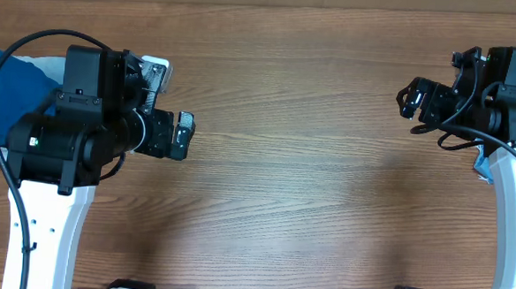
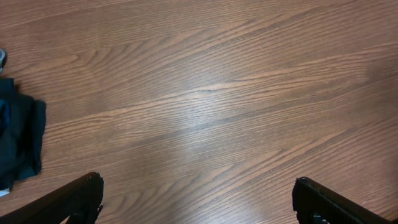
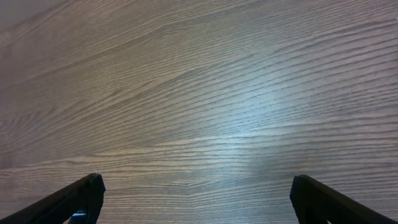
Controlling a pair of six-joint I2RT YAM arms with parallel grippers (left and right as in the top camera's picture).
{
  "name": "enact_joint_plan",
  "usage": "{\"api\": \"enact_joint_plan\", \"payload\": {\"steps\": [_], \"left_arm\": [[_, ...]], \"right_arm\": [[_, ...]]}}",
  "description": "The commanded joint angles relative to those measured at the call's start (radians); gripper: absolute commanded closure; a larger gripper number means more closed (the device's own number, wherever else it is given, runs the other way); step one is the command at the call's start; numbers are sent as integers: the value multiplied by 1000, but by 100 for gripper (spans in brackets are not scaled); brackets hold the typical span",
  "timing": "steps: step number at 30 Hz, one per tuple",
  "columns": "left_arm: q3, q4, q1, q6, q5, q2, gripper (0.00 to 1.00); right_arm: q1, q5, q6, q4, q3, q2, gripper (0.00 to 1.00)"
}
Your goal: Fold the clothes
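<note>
Wood-grain table (image 1: pixel 310 165), dark crumpled garment (image 2: pixel 22 143) lying on it

The clothes (image 1: pixel 9 83) show only as a bit of light-blue fabric under the right arm and a patch of plain royal-blue soft fabric at the far left edge of the overhead view, in the upper half of the frame. It lies bunched and rumpled, running off the left edge, its right part covered; its shape cannot be told
</note>
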Motion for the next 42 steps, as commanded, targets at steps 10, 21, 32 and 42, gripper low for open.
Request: {"api": "enact_joint_plan", "payload": {"steps": [10,21,32,42], "left_arm": [[-7,3,-6,16,-11,7,0],[-7,3,-6,16,-11,8,0],[-7,3,-6,16,-11,8,0],[-7,3,-6,16,-11,8,0]], "right_arm": [[0,-5,-7,3,26,-24,0],[31,85,-8,303,-566,-830,0],[31,86,-7,346,-1116,-1355,0],[31,101,-7,348,-1275,-1440,0]]}}
